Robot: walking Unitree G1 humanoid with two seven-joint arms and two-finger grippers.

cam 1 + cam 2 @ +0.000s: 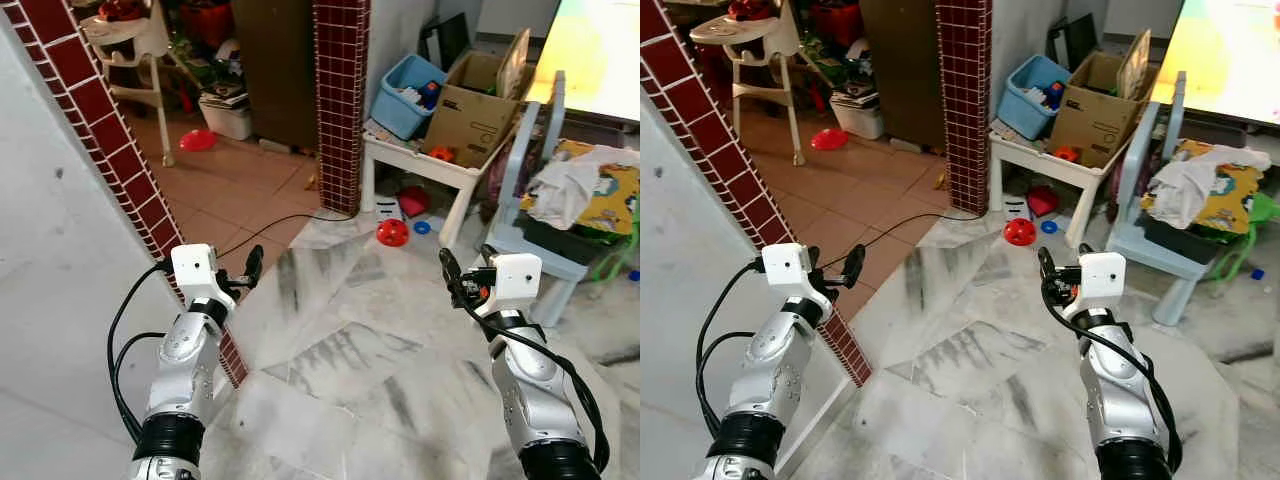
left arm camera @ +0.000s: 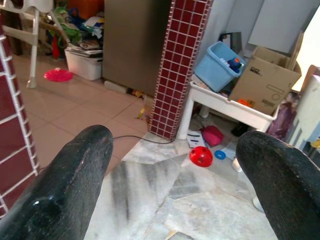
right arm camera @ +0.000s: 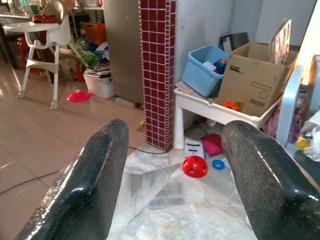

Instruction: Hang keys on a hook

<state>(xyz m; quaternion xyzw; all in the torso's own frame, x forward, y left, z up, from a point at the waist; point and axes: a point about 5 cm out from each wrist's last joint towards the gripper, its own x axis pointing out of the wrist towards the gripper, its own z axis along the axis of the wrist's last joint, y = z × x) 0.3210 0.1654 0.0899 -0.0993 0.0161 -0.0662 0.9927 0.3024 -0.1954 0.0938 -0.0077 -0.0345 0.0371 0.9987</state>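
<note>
Two grippers up in front of me, both raised over the marble floor (image 1: 340,350). Left gripper (image 1: 247,270) sits near the red tiled wall edge (image 1: 110,150), right gripper (image 1: 462,275) is out toward the pale blue chair (image 1: 530,200). Both have fingers spread wide with nothing between them, touching nothing. I can't make out any keys or hook from here. Ahead: one red tiled pillar (image 1: 340,100), one white table (image 1: 420,165) with one blue bin (image 1: 410,95) and one cardboard box (image 1: 480,110), one red ball (image 1: 392,232) on the floor
</note>
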